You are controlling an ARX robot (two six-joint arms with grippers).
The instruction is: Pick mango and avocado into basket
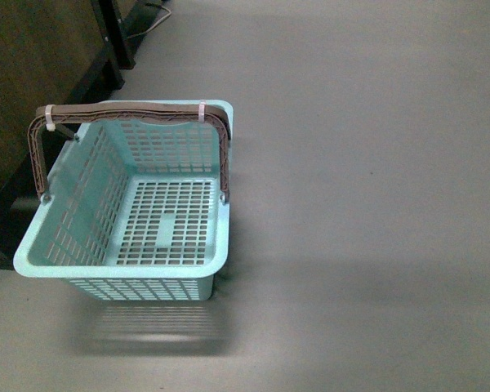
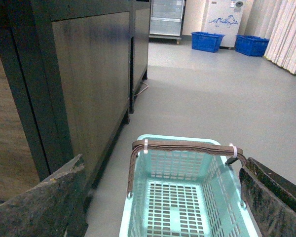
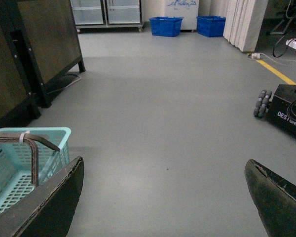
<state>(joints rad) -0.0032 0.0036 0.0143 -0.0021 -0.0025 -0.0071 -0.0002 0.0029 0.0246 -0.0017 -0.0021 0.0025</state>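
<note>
Basket (image 1: 121,270), teal lattice plastic, sits empty on floor (image 1: 376,163), left of centre in front view, beside dark cabinet (image 2: 89,74). Handles (image 1: 131,109), bound w/ white zip ties (image 1: 202,110), lean over far rim, so mouth is free from near side.

Mango and avocado: not visible in any view, so location cannot be told. Handling (judgement from fruit type only): both prob. dense for size and smooth-skinned, hence slippery; flesh bruises under a hard pinch. Best hold is prob. across short axis at widest part, pads on opposite flanks, moderate force. Release low inside basket rather than drop, since basket looks light & could skid on smooth floor.

Left end effector (image 2: 163,165): fingers (image 2: 44,197) spread wide, nothing between them. It is held back on basket's near side, pitched fwd and slightly down.

Right end effector (image 3: 164,165): likewise wide open and empty. It faces bare floor w/ only basket's corner at edge of its view, so it prob. hangs off to basket's right side.

Neither arm shows in front view. Step in hand: prob. search for fruit; none yet in basket.
</note>
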